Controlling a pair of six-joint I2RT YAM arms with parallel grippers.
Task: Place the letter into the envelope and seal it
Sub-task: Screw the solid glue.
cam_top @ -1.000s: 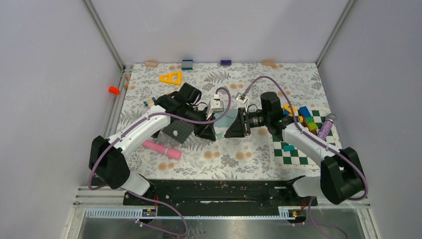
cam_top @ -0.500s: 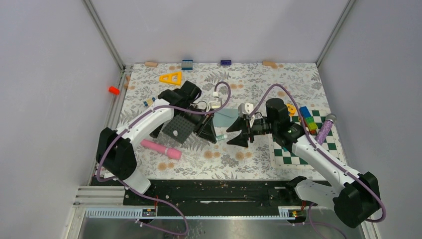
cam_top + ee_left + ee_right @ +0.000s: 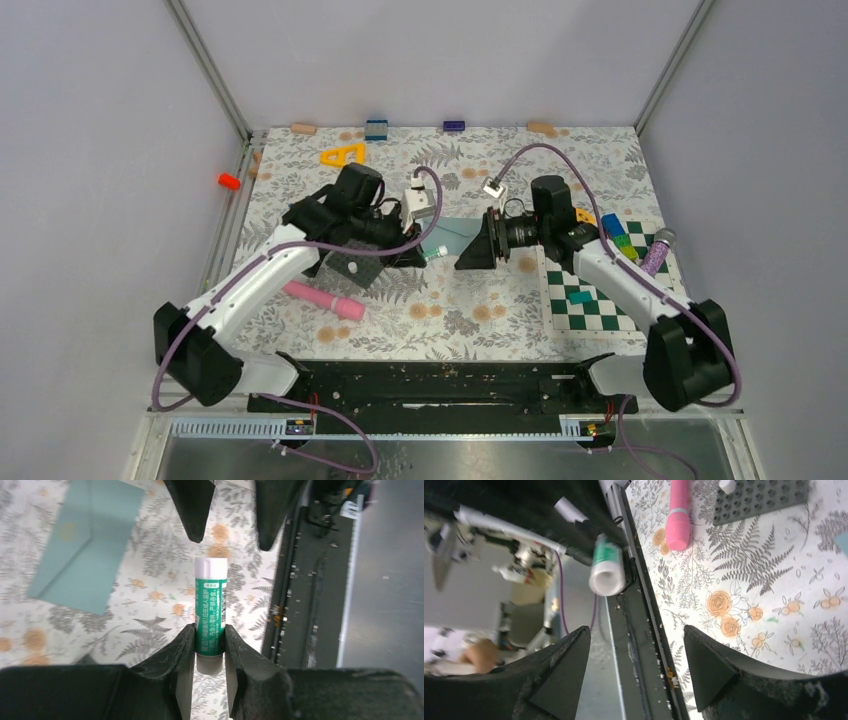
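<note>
Envelope point(image 3: 85, 545) lies flat; just beside it our left jaws clamp a green glue stick point(image 3: 210, 610), right jaws wide, empty.

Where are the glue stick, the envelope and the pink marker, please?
glue stick point(image 3: 210, 610), left wrist view, green label.
envelope point(image 3: 87, 550), left wrist view, middle of its face.
pink marker point(image 3: 325, 300), top external view, mid-barrel.

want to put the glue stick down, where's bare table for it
Bare cloth lies toward the near edge, between the pink marker and the checkerboard. Crowded: around the envelope, the grey mat, and the blocks past the checkerboard.
</note>
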